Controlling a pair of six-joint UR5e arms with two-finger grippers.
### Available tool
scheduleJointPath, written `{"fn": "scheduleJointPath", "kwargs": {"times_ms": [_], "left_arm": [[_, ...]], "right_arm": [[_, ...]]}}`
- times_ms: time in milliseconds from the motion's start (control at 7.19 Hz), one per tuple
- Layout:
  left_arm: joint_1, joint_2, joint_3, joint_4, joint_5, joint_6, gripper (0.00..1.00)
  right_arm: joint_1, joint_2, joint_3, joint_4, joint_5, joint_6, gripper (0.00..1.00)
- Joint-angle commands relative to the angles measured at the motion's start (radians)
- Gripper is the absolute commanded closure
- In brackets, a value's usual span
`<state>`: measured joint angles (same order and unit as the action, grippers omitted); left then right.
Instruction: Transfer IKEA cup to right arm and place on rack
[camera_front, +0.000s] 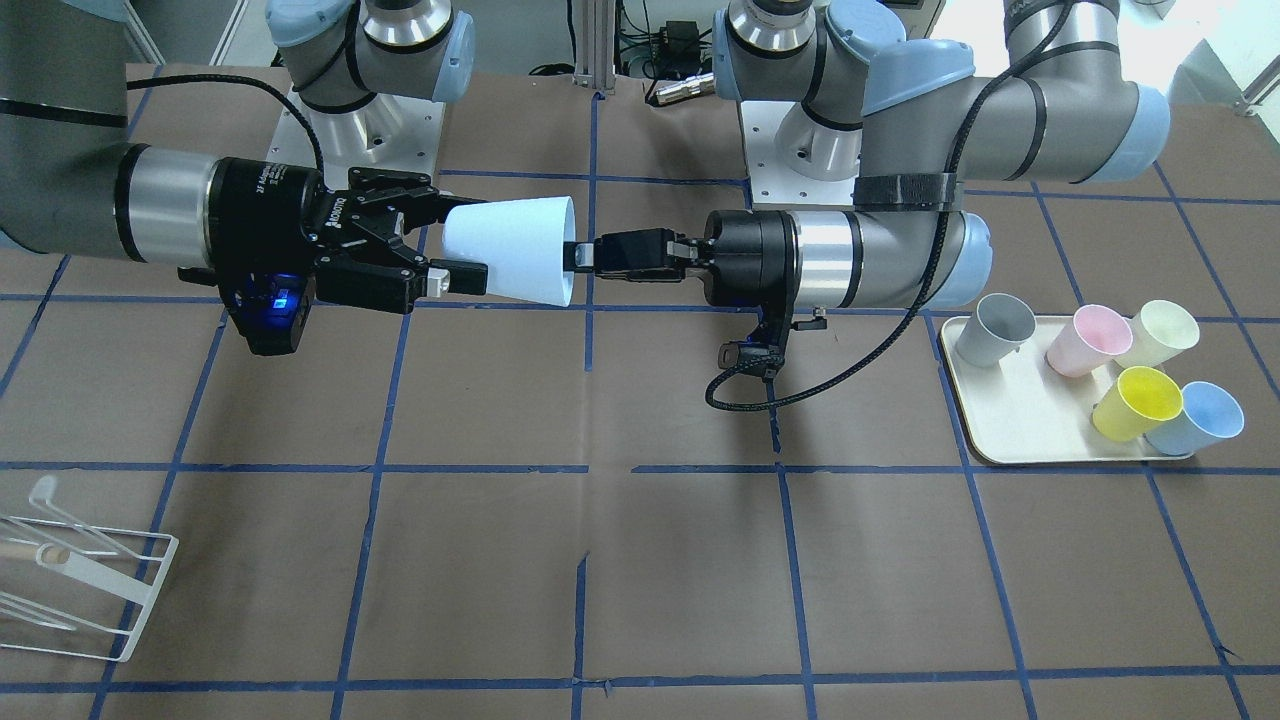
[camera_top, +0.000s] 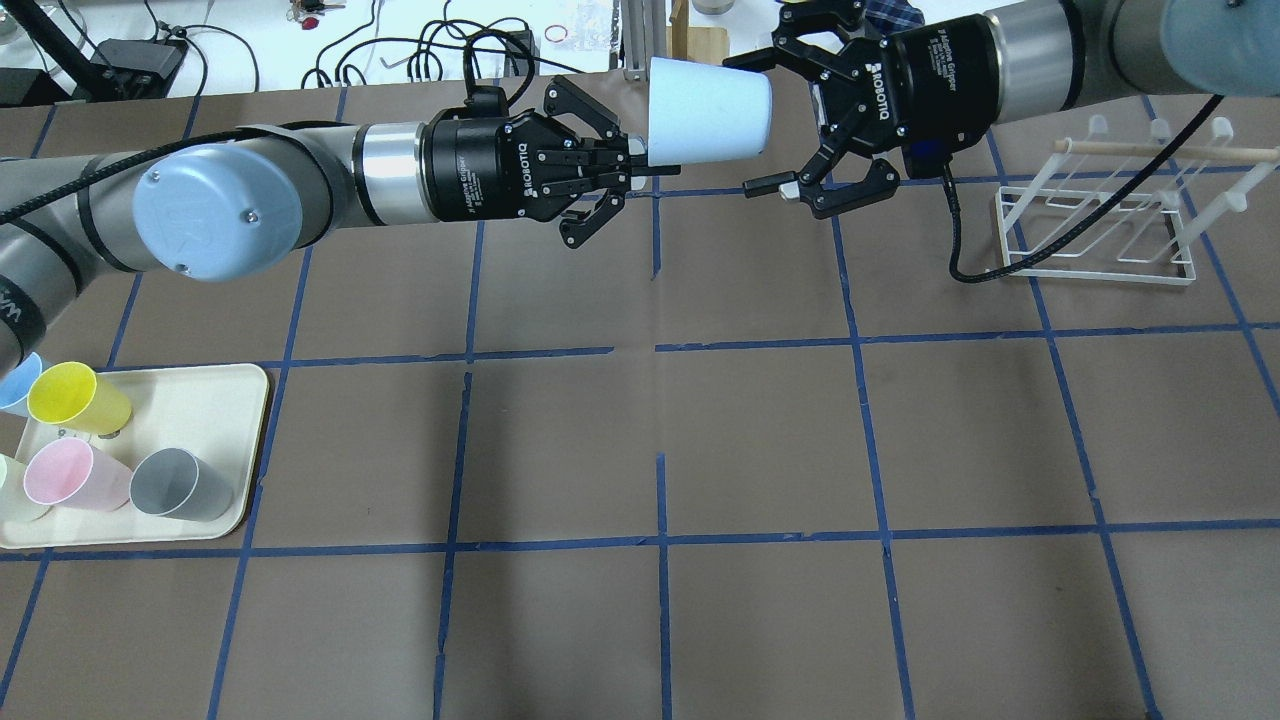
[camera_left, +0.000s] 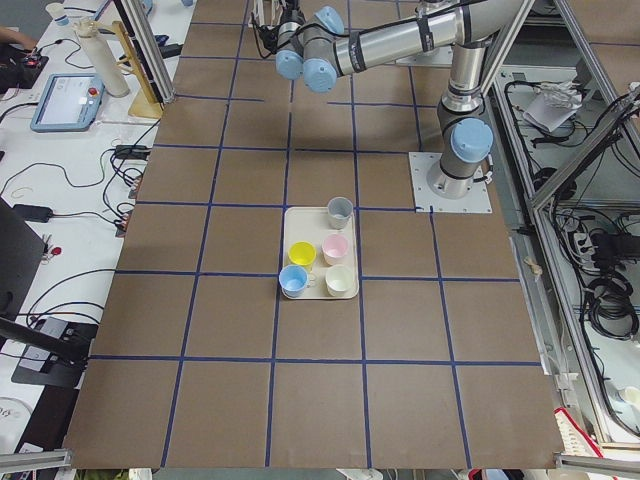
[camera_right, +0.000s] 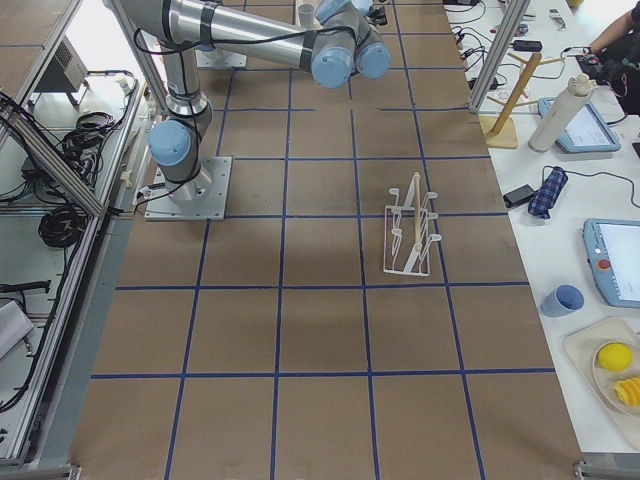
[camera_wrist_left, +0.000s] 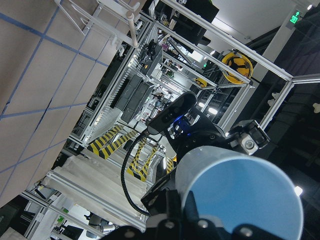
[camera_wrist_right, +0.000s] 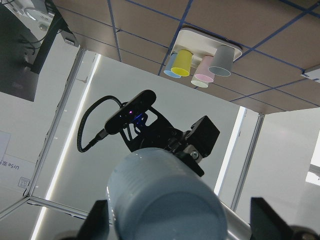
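The pale blue IKEA cup (camera_front: 520, 250) hangs level in the air between the two arms, high over the table's far side (camera_top: 705, 110). My left gripper (camera_front: 578, 255) is shut on its rim (camera_top: 640, 165); the left wrist view looks into the cup's mouth (camera_wrist_left: 240, 200). My right gripper (camera_front: 465, 243) is open, its fingers on the near and far sides of the cup's base end with gaps showing (camera_top: 748, 125). The right wrist view shows the base (camera_wrist_right: 165, 200) between the spread fingers (camera_wrist_right: 97, 220). The white wire rack (camera_top: 1100, 230) stands on the table under the right arm (camera_front: 80, 570).
A cream tray (camera_top: 200, 400) at the table's left end holds the second pale blue cup (camera_front: 1200, 420), plus yellow (camera_front: 1140, 400), pink (camera_front: 1090, 340), cream and grey (camera_front: 995, 330) cups. The left arm's braided cable (camera_front: 850, 370) loops below its wrist.
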<state>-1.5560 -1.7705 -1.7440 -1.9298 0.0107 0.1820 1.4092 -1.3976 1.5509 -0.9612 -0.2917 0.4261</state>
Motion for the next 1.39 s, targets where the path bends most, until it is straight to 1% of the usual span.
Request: {"fn": "scheduleJointPath", "kwargs": {"times_ms": [0, 139, 278, 417, 834, 974, 1113, 1252], "left_arm": [[0.001, 0.002, 0.000, 0.000, 0.000, 0.001, 1.00], [0.001, 0.002, 0.000, 0.000, 0.000, 0.001, 1.00], [0.001, 0.002, 0.000, 0.000, 0.000, 0.001, 1.00], [0.001, 0.002, 0.000, 0.000, 0.000, 0.001, 1.00], [0.000, 0.006, 0.000, 0.000, -0.002, -0.001, 1.00], [0.001, 0.005, 0.000, 0.000, -0.002, -0.004, 0.42], [-0.001, 0.003, 0.000, -0.002, -0.002, -0.004, 0.31], [-0.001, 0.003, 0.001, -0.002, -0.002, -0.007, 0.29]], "right_arm": [[0.005, 0.000, -0.002, -0.025, 0.013, 0.019, 0.00], [0.005, 0.003, -0.003, -0.043, 0.012, 0.019, 0.08], [0.005, 0.003, -0.002, -0.051, 0.011, 0.020, 0.33], [0.002, 0.005, -0.003, -0.053, 0.009, 0.019, 0.42], [-0.004, 0.003, -0.003, -0.076, 0.011, 0.019, 0.45], [-0.004, 0.003, -0.003, -0.077, 0.011, 0.019, 0.45], [-0.006, 0.003, -0.003, -0.082, 0.011, 0.019, 0.45], [-0.006, 0.003, -0.005, -0.082, 0.011, 0.019, 0.48]]}}
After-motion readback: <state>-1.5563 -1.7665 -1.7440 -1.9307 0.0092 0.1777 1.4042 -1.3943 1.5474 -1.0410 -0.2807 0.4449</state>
